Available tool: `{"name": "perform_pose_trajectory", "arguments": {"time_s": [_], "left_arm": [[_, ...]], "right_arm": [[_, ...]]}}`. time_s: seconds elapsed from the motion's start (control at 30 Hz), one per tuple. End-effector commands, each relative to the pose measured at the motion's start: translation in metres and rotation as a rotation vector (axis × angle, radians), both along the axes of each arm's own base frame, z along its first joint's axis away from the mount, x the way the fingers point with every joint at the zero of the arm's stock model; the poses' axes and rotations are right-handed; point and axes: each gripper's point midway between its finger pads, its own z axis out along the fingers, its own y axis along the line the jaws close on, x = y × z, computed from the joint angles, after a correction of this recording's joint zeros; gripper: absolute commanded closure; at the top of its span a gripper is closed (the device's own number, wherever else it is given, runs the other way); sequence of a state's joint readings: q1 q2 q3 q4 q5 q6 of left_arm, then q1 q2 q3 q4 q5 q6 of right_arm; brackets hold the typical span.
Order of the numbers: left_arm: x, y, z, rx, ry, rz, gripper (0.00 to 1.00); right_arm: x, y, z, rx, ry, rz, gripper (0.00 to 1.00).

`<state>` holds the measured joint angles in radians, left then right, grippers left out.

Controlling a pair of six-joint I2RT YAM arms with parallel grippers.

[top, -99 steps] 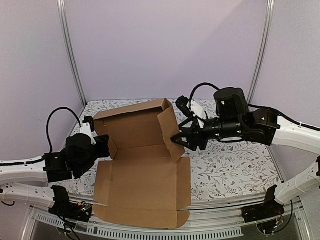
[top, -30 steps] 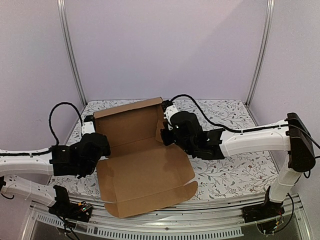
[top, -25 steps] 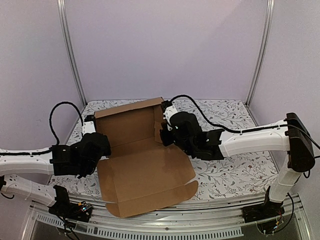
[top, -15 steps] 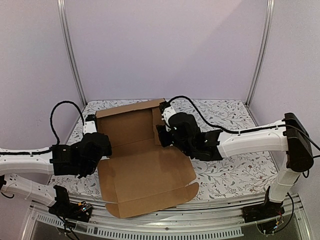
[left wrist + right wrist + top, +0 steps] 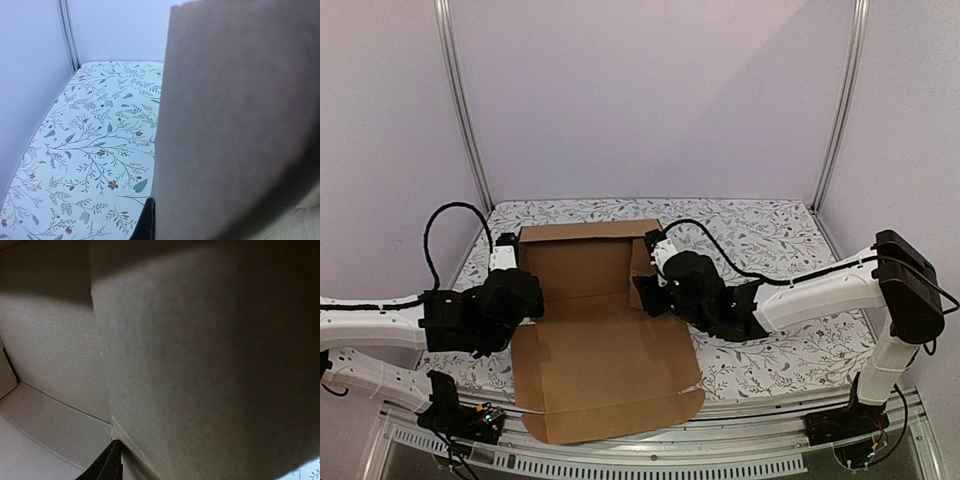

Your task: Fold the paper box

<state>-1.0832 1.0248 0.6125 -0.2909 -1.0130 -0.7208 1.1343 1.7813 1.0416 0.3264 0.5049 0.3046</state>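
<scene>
left pincer (image 5: 527, 297): clenched on the left edge of the paper box (image 5: 605, 350). In the left wrist view one dark finger (image 5: 148, 224) shows at the bottom, pressed against a standing cardboard panel that hides the other finger.
right pincer (image 5: 642, 290): sits at the box's right side, against the raised side flap (image 5: 642, 262). The right wrist view gives only one dark fingertip (image 5: 109, 463) low down, with cardboard close on every side, so whether it is released or clenched cannot be told.
left arm (image 5: 380, 335): lies low along the left of the desk (image 5: 770, 235), reaching in toward the box.
right arm (image 5: 820, 285): comes in from the right, with its elbow raised near the desk's right edge and its forearm stretched across to the box.
paper box: plain brown cardboard, lying open between the two pincers, left of the desk's centre.
box floor: lies flat on the desk, and its near part reaches past the desk's front edge.
back panel (image 5: 580, 260): stands up at the far side with its top edge about level.
desk: covered in a white sheet printed with leaves and small flowers.
cables (image 5: 438, 225): black, looping up from each wrist.
surround: pale lilac walls, with two metal posts (image 5: 460, 110) rising at the far corners.
</scene>
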Motion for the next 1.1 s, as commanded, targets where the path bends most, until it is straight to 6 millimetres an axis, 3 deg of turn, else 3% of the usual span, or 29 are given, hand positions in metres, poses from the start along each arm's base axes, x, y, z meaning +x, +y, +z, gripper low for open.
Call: {"name": "perform_pose_trajectory", "arguments": {"time_s": [0.0, 0.23, 0.53, 0.73, 0.97, 1.03, 1.07], "left_arm": [[-0.003, -0.025, 0.019, -0.167, -0.023, -0.062, 1.0], [-0.004, -0.021, 0.013, -0.172, -0.009, -0.047, 1.0], [-0.004, -0.024, 0.011, -0.193, 0.008, -0.058, 1.0], [-0.004, -0.028, 0.01, -0.211, 0.017, -0.067, 1.0], [-0.004, -0.031, 0.011, -0.225, 0.019, -0.076, 1.0], [-0.003, -0.032, 0.011, -0.225, 0.019, -0.076, 1.0], [-0.003, -0.032, 0.011, -0.224, 0.019, -0.077, 1.0]], "right_arm": [[-0.014, 0.007, -0.016, 0.042, 0.044, 0.058, 0.46], [-0.022, -0.003, -0.015, 0.106, 0.021, 0.08, 0.44], [-0.023, -0.01, 0.001, 0.135, -0.026, 0.076, 0.44], [-0.018, -0.012, 0.012, 0.123, -0.066, 0.056, 0.6], [-0.013, -0.013, 0.018, 0.102, -0.098, 0.035, 0.95], [-0.013, -0.012, 0.02, 0.102, -0.102, 0.036, 0.94], [-0.012, -0.013, 0.022, 0.106, -0.105, 0.034, 0.89]]}}
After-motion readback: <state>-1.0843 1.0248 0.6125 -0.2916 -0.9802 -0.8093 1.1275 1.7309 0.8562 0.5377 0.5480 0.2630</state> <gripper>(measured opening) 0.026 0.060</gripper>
